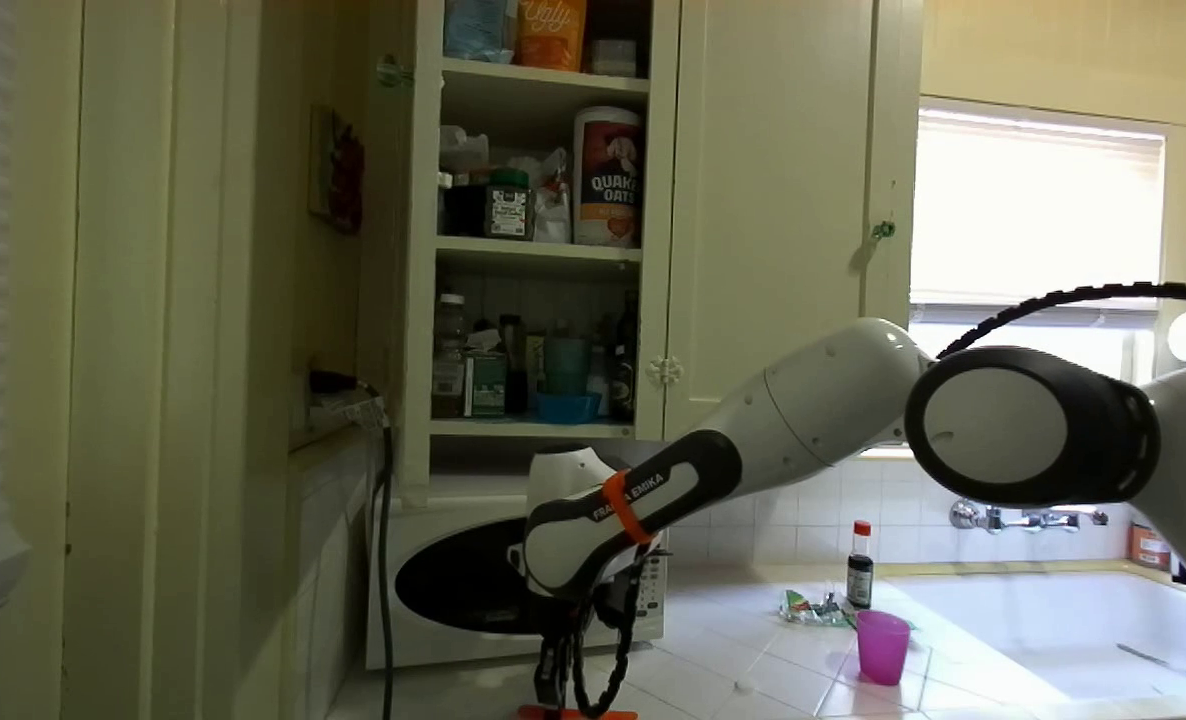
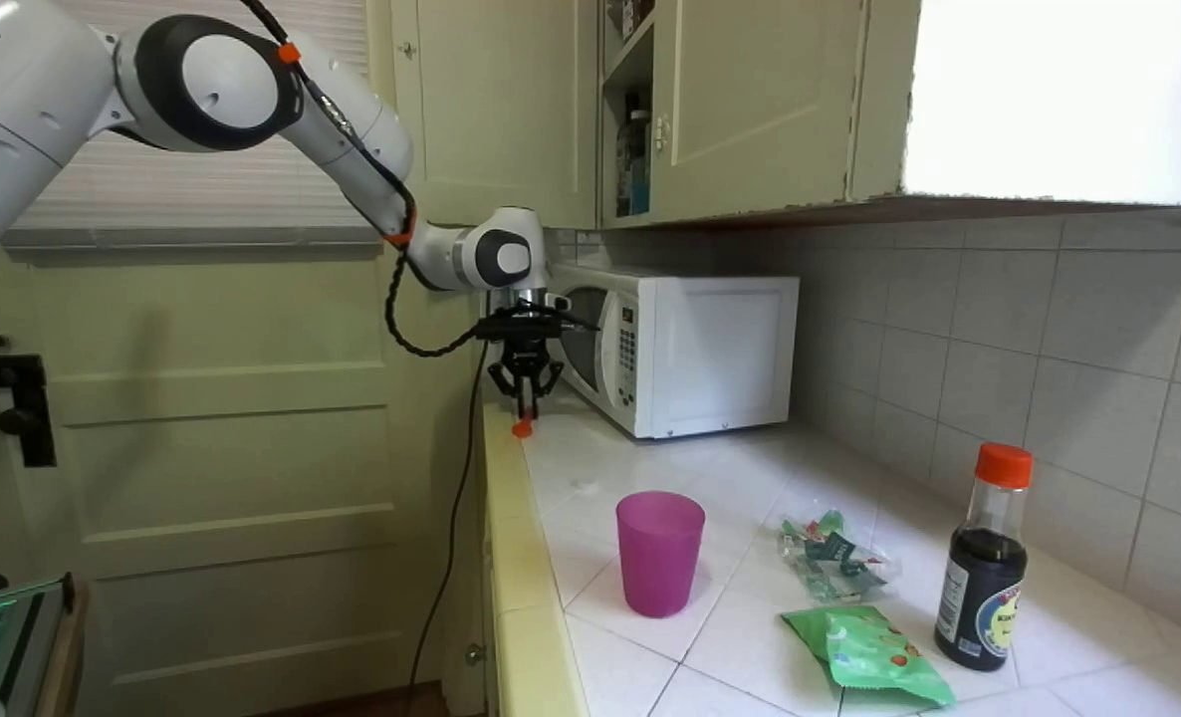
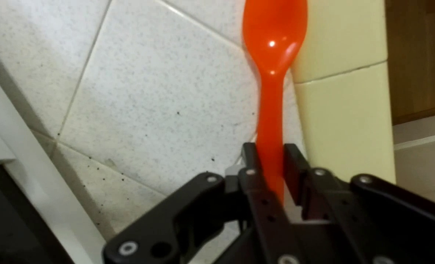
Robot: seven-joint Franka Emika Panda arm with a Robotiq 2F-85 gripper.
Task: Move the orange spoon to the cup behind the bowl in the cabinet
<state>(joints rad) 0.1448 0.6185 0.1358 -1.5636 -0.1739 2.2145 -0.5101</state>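
Observation:
The orange spoon (image 3: 272, 99) lies lengthwise in the wrist view, bowl end away from me, over the white tiles beside the yellow counter edge. My gripper (image 3: 270, 148) is shut on its handle, one finger against each side. The spoon also shows small in both exterior views (image 1: 605, 714) (image 2: 522, 429), under the gripper (image 2: 528, 406). I cannot tell whether it touches the counter. In an exterior view, a teal cup (image 1: 565, 362) stands in the cabinet's lowest shelf, behind a blue bowl (image 1: 567, 408) that hides its base.
The microwave (image 2: 715, 349) stands close beside the gripper. A pink cup (image 2: 659, 558), a green packet (image 2: 869, 652), a clear wrapper (image 2: 834, 560) and a dark sauce bottle (image 2: 984, 588) are on the counter. Bottles and boxes (image 1: 485, 385) crowd the cabinet shelf around the cup.

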